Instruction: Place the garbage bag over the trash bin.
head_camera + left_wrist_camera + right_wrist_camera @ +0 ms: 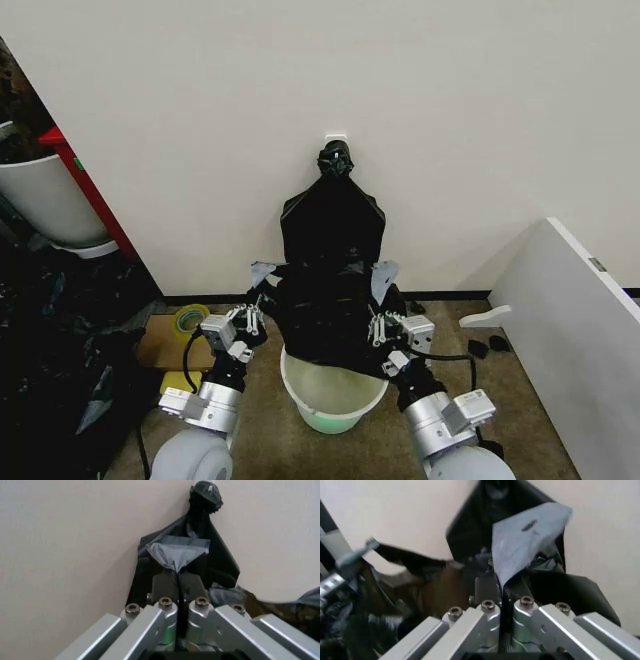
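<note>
Two grippers, left (252, 322) and right (378, 325), each clench a greyish rim corner of the garbage bag (325, 325), holding it just above the trash bin (333, 400). No readable writing.

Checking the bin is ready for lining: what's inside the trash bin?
The trash bin shows a bare pale-green inner wall with nothing visible in its near part. The garbage bag, held by both pincers, hangs over the far rim and hides what lies behind it.
</note>
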You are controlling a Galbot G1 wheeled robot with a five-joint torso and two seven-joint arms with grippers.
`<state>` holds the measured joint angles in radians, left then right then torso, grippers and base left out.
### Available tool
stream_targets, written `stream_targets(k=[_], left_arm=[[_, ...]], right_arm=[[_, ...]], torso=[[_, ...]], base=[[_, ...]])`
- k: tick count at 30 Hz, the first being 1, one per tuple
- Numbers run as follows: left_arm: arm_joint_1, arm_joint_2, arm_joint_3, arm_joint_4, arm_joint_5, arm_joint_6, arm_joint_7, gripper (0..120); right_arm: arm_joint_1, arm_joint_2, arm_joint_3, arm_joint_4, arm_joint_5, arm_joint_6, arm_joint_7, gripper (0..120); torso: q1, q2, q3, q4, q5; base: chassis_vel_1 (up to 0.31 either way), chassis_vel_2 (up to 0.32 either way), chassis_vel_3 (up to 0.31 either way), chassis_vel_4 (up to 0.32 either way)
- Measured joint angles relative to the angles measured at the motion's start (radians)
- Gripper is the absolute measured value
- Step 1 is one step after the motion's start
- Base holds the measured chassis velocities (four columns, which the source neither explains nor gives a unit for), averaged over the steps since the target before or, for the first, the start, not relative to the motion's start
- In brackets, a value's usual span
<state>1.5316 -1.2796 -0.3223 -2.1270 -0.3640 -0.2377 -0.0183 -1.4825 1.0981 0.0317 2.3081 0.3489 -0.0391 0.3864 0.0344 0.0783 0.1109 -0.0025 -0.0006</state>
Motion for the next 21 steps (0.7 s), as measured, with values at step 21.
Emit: stream_targets(k=[21], left_arm=[[0.004,0.001,0.144,0.132,0.110,0.018,-0.028,0]], right_arm=[[-0.023,-0.048,0.002,-0.100,0.033,0.139,-0.064,0]], torso=[[0.000,0.000,0.000,0.0000,0.0001]], base=[[0.000,0.000,0.000,0.000]])
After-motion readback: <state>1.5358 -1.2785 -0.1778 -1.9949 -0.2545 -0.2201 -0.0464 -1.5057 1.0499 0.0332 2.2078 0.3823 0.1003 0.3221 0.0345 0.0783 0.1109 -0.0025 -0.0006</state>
